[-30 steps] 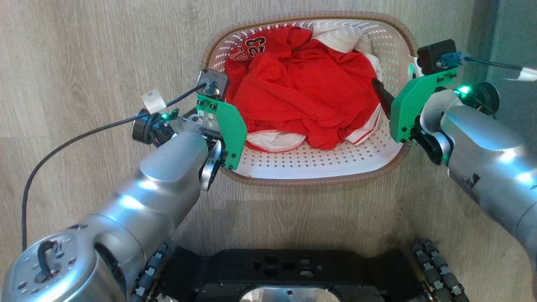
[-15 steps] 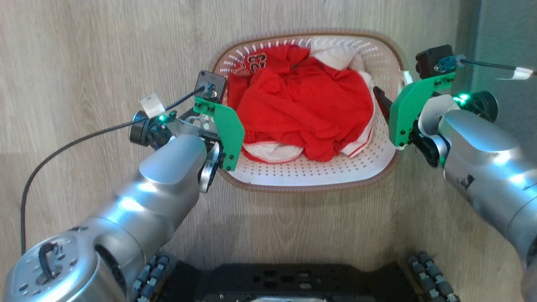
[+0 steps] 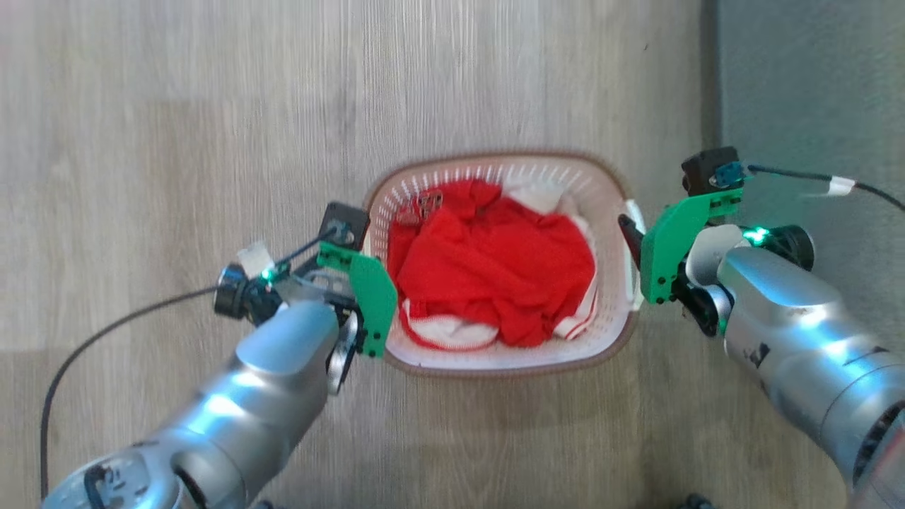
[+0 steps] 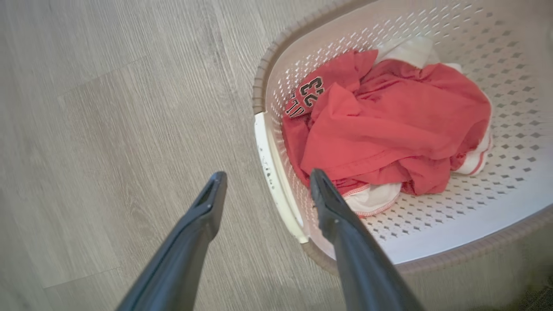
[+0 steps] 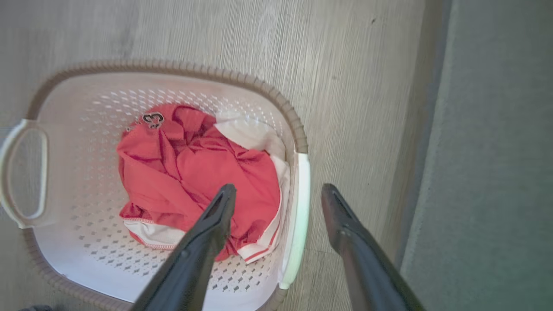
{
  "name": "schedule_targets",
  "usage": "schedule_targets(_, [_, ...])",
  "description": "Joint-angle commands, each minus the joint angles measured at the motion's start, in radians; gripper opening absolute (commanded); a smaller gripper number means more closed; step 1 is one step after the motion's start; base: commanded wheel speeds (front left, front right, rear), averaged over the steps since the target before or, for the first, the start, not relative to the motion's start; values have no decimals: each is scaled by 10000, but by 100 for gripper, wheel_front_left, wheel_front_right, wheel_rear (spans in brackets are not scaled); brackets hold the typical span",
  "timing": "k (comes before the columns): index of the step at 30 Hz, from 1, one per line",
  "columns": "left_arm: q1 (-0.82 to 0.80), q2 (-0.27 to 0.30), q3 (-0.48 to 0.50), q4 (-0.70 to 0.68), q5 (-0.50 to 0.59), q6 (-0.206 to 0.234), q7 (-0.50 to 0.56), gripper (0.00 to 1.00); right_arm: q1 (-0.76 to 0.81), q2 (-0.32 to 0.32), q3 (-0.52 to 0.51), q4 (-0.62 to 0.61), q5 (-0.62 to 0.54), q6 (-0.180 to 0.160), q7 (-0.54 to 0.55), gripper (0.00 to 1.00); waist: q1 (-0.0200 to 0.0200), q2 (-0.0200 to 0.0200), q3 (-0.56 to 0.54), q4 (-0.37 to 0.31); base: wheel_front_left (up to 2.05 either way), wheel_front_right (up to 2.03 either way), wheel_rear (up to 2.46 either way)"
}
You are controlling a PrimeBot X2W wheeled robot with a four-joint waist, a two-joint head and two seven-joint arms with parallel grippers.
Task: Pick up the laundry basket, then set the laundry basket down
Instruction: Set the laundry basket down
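Note:
The laundry basket [image 3: 609,205], white with perforated walls and a brown rim, sits on the wood floor with red and white clothes [image 3: 495,276] inside. My left gripper [image 4: 266,179] is open and hovers over the basket's left handle [image 4: 276,181], one finger outside the wall and one over the clothes. My right gripper [image 5: 278,190] is also open. It hovers astride the right handle [image 5: 300,216] in the same way. Neither finger pair touches the basket. In the head view one dark right finger [image 3: 631,240] shows beside the right handle.
A grey piece of upholstered furniture stands on the wood floor [image 3: 177,141] just right of the basket. A black cable [image 3: 106,332] trails from my left wrist across the floor. Open floor lies to the left and beyond the basket.
The head camera has risen and pulled back, so the basket looks smaller and the robot's base has left the picture. Both grippers stay open and now hang higher above the handles.

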Motion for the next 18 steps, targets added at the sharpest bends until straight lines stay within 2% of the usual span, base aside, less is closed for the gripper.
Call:
schedule_targets(1, [78, 89, 99, -53, -38, -25, -174, 100, 485, 45, 16, -27, 63, 71, -159, 100, 1, -2, -841, -117, 0, 0, 0])
schedule_targets(6, [425, 89, 322, 163, -426, -101, -1250, 100, 888, 102, -228, -214, 414, 71, -890, 100, 1, -2, -2091, -298, 0, 0, 0])
schedule_targets(13, [776, 89, 513, 344, -615, -370, -2132, 100, 1497, -55, -632, -697, 682, 71, -1730, 100, 1, -2, -3633, -523, 0, 0, 0])
schedule_targets(16, [859, 89, 870, 227, -627, -345, -2262, 100, 1654, -167, -1021, -930, 601, 71, -1835, 100, 1, -2, -4158, -585, 0, 0, 0])
schedule_targets(18, [810, 124, 1374, -135, -370, -210, -2273, 100, 1624, -312, -1664, -1221, 300, 71, -1844, 100, 1, -2, -4426, -621, 0, 0, 0])
